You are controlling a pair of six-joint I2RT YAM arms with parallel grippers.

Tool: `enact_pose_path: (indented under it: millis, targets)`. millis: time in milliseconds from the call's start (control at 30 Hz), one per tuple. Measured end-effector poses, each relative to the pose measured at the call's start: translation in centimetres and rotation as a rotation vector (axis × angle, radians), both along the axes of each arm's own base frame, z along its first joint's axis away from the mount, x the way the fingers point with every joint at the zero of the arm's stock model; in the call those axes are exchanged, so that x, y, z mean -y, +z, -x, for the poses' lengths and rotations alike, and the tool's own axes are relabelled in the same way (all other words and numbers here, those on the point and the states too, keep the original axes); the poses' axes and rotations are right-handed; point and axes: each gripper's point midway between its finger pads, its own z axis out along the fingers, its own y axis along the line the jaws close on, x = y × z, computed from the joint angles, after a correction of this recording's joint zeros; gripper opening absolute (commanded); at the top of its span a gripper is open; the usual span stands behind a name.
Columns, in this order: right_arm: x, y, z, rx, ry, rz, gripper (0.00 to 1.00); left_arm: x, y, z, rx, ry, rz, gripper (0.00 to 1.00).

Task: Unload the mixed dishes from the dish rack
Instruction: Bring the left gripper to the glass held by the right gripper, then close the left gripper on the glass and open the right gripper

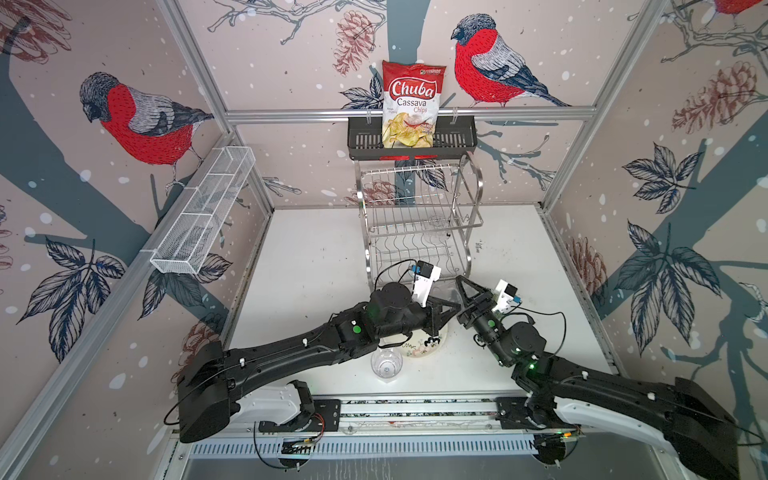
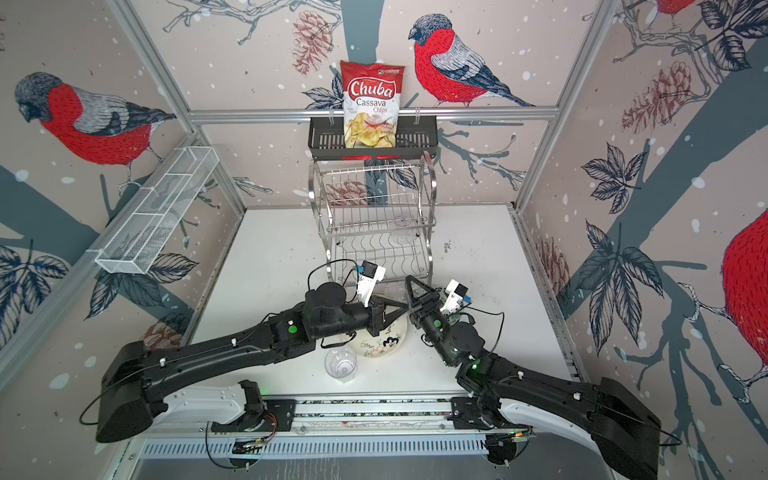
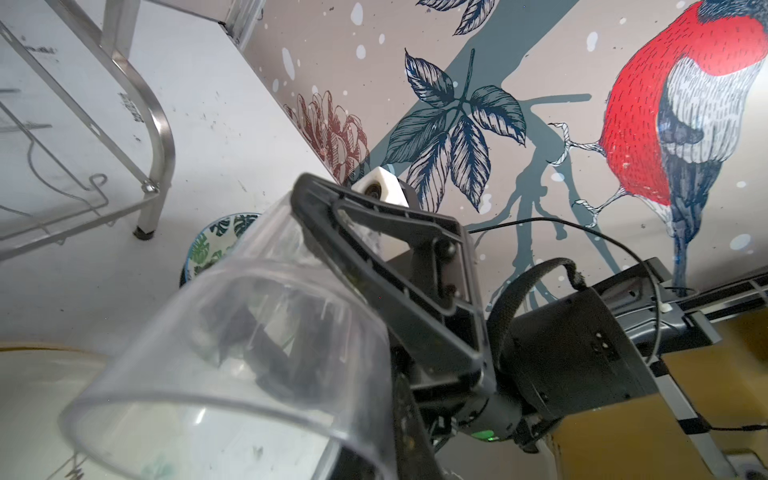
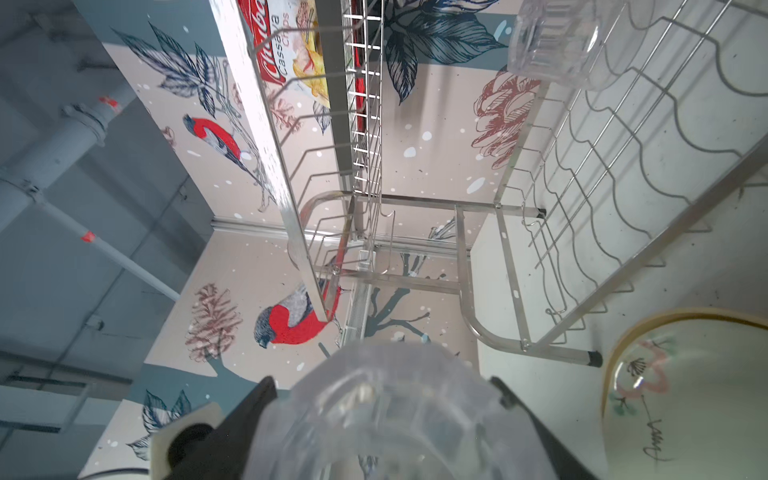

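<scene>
A clear glass tumbler hangs on its side just in front of the dish rack. My left gripper is shut on its wall at the rim. My right gripper stands open, its fingers either side of the tumbler's base with small gaps. Another tumbler lies on the rack's lower tier. A third tumbler stands on the table beside a cream floral plate. A green-leaf bowl sits beyond the held tumbler.
A red-and-white chips bag stands in a black slotted basket on the back rail above the rack. A long white mesh tray hangs on the left wall. Patterned walls close in three sides of the white table.
</scene>
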Motion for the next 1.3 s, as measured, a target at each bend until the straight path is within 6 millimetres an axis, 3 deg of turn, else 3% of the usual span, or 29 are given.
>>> enact_pose_path:
  millis: [100,500,767,967,1233,1300]
  targets:
    - [0.1,0.1,0.0,0.007,0.003,0.062,0.99,0.0,0.4,-0.8,0.031,0.027,-0.038,0.0]
    - [1.6,0.3,-0.8,0.014,0.03,0.223,0.99,-0.5,0.7,-0.1,0.119,-0.047,-0.194,0.0]
    - [1.6,-1.6,-0.6,-0.009,0.07,0.251,0.99,-1.8,0.0,0.5,0.126,-0.052,-0.243,0.0]
    - [1.1,-2.1,-0.6,-0.027,0.092,0.201,0.99,-2.1,-0.6,0.6,0.123,-0.052,-0.245,0.0]
    - [-1.3,-0.1,-1.1,0.001,0.145,0.175,0.99,-0.8,-0.6,0.9,0.108,-0.096,-0.199,0.0]
    - [-2.1,0.0,-1.0,0.005,0.166,0.175,0.94,-0.7,-0.5,0.9,0.11,-0.093,-0.197,0.0]
